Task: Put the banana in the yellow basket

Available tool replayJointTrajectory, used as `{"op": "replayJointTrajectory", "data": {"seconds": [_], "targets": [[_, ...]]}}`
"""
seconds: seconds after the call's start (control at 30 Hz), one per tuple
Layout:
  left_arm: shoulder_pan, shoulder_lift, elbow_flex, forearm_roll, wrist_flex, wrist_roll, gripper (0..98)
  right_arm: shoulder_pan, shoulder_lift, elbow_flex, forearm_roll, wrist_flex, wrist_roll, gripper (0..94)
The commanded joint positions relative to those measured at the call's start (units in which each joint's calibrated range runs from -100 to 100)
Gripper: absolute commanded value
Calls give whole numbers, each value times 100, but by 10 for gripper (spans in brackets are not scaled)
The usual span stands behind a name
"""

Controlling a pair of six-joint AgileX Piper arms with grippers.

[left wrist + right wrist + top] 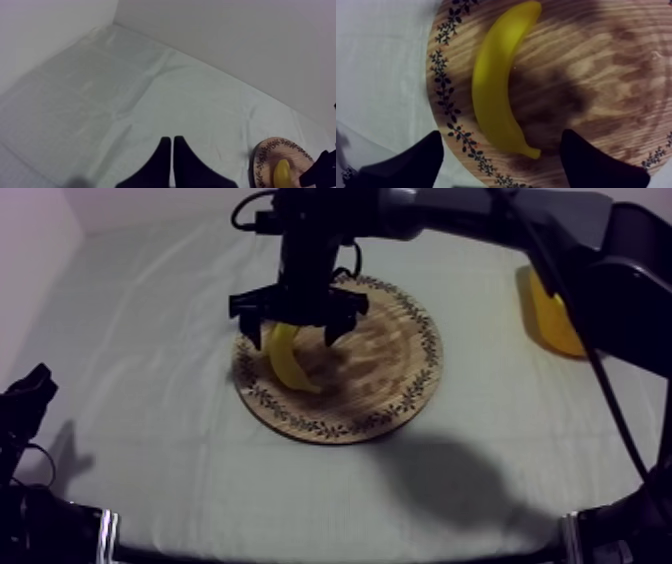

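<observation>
Your right gripper [296, 334] hangs over the left part of the round wooden board [395, 403], its two black fingers spread wide and holding nothing. The banana [289, 360] lies flat on the board directly beneath. Its long axis runs from far to near, so one finger stands on either side of it, across its width and toward its far end. It is plain yellow, smooth and gently curved, tapering to a small stem tip. The yellow basket [552, 316] sits at the far right, well apart from the board. Your left gripper [172, 146] rests at the near left, farther from the banana, fingers pressed together in a narrow wedge.
</observation>
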Motion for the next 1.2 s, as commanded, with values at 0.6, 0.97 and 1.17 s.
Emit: {"op": "replayJointTrajectory", "data": {"seconds": [0.6,0.97,1.17], "targets": [[-1,4,0,-2,0,1,1,2,1145,-1223,103,350,-52,477],[-1,4,0,-2,0,1,1,5,1271,-1242,134,410,15,246],[-1,4,0,-2,0,1,1,78,1015,-1131,152,569,95,184]]}}
